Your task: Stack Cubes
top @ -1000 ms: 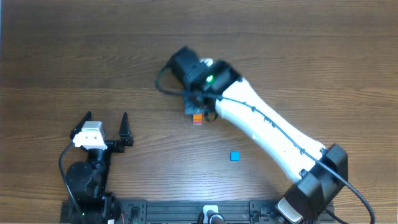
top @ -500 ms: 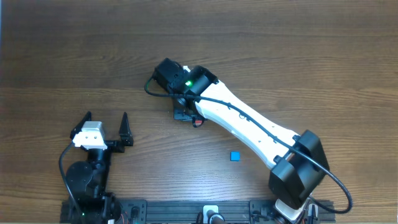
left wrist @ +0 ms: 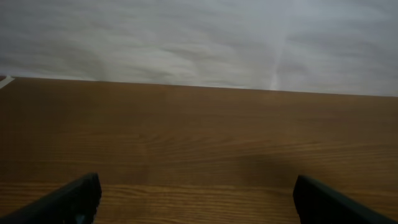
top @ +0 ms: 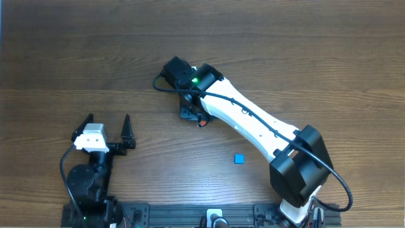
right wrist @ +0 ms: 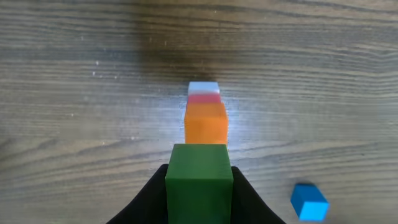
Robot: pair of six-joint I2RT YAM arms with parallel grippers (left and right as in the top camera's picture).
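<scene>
Fingers (right wrist: 148,196) of right gripper (right wrist: 199,182) clamped on both sides of green cube (right wrist: 199,177), held upright and square. Just beyond it: orange cube (right wrist: 206,122), then a red (right wrist: 204,98) strip, then a white (right wrist: 203,88) strip, all in one line. Reads as a stack seen from above with orange on top. Can't tell if green touches orange or sits just above it. Blue cube (right wrist: 308,201) lies alone on table (right wrist: 74,93), off to one side of the stack, apart from it.

Right wrist view gives the colour order. From the top view the right arm covers most of the stack, with a red-orange sliver at the gripper's edge; blue sits nearer the arm bases than the stack, well apart.

Left gripper (top: 107,125) is near its base at the table's left, far from the cubes. Its fingers (left wrist: 74,199) are spread wide; its wrist view looks across bare wood to a pale wall (left wrist: 199,37).
</scene>
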